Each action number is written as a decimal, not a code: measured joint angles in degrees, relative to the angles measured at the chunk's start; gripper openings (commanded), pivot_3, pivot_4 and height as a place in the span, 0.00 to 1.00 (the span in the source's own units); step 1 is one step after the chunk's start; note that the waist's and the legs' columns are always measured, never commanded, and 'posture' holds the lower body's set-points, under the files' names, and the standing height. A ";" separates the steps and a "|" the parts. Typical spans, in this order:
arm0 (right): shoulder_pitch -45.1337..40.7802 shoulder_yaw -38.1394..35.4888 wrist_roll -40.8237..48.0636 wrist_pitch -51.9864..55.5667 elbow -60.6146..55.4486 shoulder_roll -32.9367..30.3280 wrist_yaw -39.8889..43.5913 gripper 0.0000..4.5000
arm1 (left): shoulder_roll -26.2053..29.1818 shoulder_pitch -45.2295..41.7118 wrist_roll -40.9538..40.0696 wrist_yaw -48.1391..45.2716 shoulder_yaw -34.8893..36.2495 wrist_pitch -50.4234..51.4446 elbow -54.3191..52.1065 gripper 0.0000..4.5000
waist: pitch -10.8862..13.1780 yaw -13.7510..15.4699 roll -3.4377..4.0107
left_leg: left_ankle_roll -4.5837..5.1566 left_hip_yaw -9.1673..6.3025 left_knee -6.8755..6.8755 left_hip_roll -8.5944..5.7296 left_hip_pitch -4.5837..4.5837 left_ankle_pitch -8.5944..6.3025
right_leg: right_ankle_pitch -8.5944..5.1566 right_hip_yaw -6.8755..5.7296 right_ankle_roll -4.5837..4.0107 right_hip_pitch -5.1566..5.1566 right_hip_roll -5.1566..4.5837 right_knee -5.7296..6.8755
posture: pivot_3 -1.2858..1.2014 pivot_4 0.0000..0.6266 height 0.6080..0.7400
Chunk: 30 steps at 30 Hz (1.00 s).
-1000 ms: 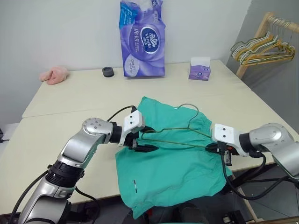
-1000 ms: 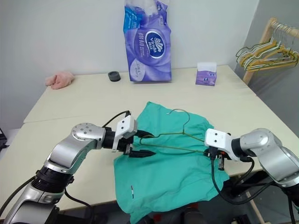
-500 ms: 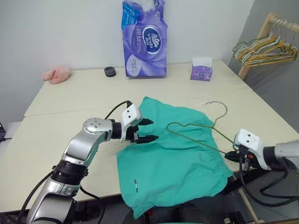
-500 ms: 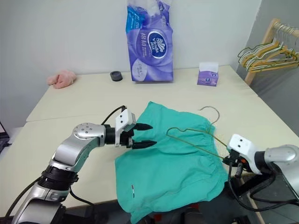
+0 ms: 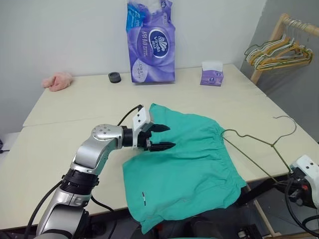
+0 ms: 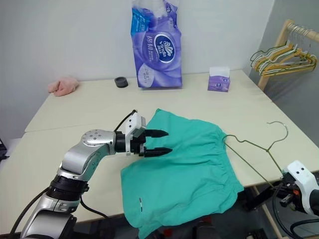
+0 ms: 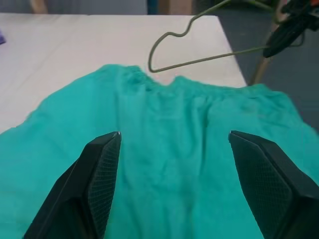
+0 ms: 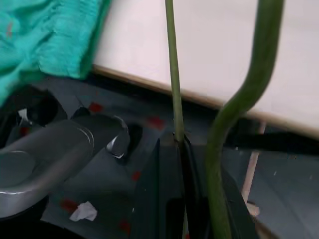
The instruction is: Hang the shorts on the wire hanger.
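The teal shorts lie flat at the table's front edge, the lower part hanging over it and the gathered waistband toward the right. My left gripper hovers open just over their upper left part, with nothing between its fingers. The wire hanger is off the shorts on the right, tilted up over the table's front edge with one corner near the waistband. My right gripper is low beyond the table's corner, shut on the hanger's wire.
A purple toilet-paper pack, a small tissue box, a black cap and a pink cloth lump sit along the back of the table. A wooden rack with several hangers stands at the far right.
My right gripper has pulled the hanger off the shorts, to the right and down past the table's edge. The left gripper stayed open over the shorts.
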 measured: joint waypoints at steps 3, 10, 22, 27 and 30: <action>0.15 -0.03 0.03 0.09 1.10 0.36 -0.85 0.00 | -0.05 0.00 0.10 -0.74 0.00 -1.04 0.01 0.81 | -0.01 -0.46 0.02 | 0.00 0.04 0.00 0.00 0.03 0.00 | 0.00 0.05 0.02 0.01 0.05 -0.01 | 0.44 0.10 1.00; 0.03 2.28 0.68 0.40 1.55 0.34 -1.41 0.00 | -0.79 -0.42 2.21 -0.48 0.00 -7.61 0.89 0.81 | -0.01 -0.47 0.01 | 0.01 0.06 -0.01 -0.01 0.00 0.00 | 0.00 0.08 0.03 0.01 0.06 -0.04 | 0.45 0.10 1.00; 2.30 2.21 5.84 2.79 -4.79 -0.62 -0.47 0.00 | -0.96 -0.59 5.95 0.75 0.01 -13.00 4.49 0.81 | 0.00 -0.40 0.00 | 0.01 0.03 -0.02 0.01 0.00 -0.01 | 0.01 0.06 0.05 0.01 0.06 -0.05 | 0.45 0.10 1.00; 2.51 2.46 7.65 3.69 -9.74 -0.78 -0.76 0.00 | -1.30 -0.74 6.72 0.78 0.01 -14.35 5.91 0.81 | 0.01 -0.42 -0.03 | 0.01 0.04 -0.01 0.02 0.00 -0.01 | 0.01 0.05 0.06 0.01 0.06 -0.05 | 0.45 0.10 1.00; 2.43 4.93 7.67 3.68 -11.81 -0.90 -1.62 0.00 | -1.40 -0.91 7.17 0.78 0.01 -15.38 6.63 0.81 | 0.01 -0.41 -0.03 | 0.01 0.04 -0.01 0.02 -0.01 -0.01 | 0.01 0.05 0.06 0.00 0.06 -0.06 | 0.45 0.10 1.00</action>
